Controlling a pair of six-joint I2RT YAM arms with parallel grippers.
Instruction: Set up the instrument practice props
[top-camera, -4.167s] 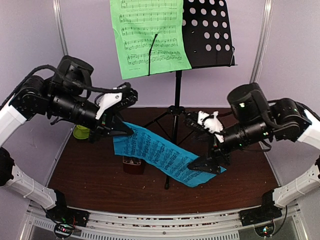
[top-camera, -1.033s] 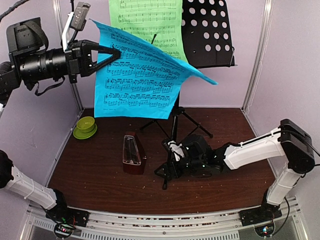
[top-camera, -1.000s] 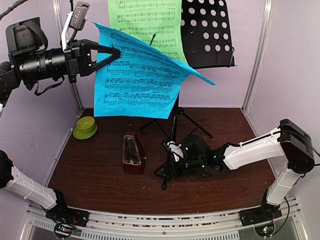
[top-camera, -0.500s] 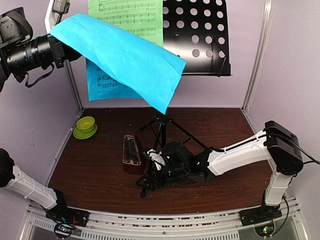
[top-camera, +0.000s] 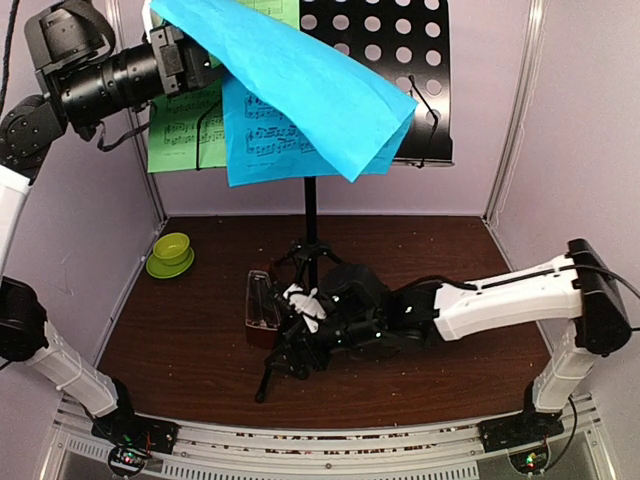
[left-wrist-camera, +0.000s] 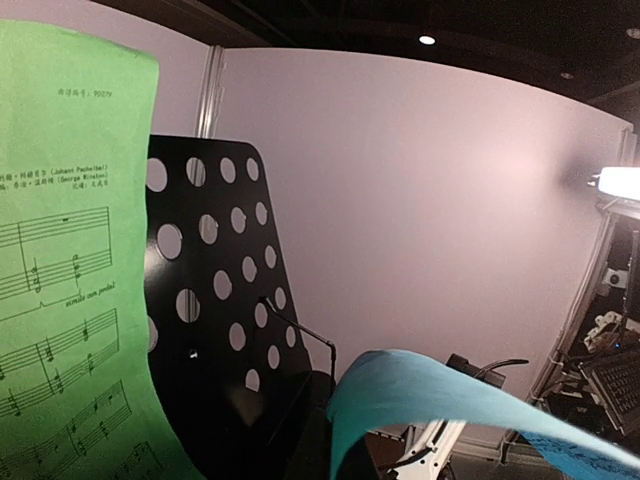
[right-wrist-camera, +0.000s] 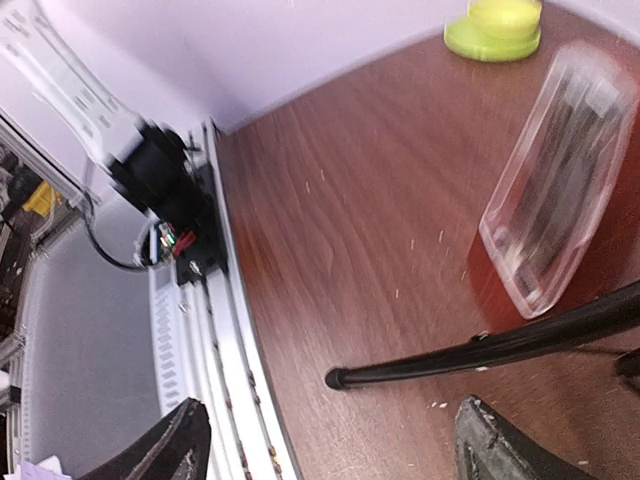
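Our left gripper (top-camera: 190, 55) pinches the blue sheet (top-camera: 300, 85) before the music stand (top-camera: 400, 60), apparently to seat it; our right gripper (right-wrist-camera: 335, 445), fingers spread, seemingly braces that stand low down.

This is a robotics lab, more exactly a small test cell built for recordings. A brown wooden table (top-camera: 190, 350) is closed on three sides by plain lilac panels (top-camera: 480, 110) held in aluminium posts (top-camera: 520, 110). Along the near edge runs a metal rail (top-camera: 330, 455) where two robot arms (top-camera: 510, 295) are bolted, with small circuit boards (top-camera: 127, 458) showing lit LEDs. Outside the cell the wrist views show a dark ceiling with a spot lamp (left-wrist-camera: 427, 40), loose cables (right-wrist-camera: 100, 245) under the rail and cluttered equipment (left-wrist-camera: 610, 370) – not a home.
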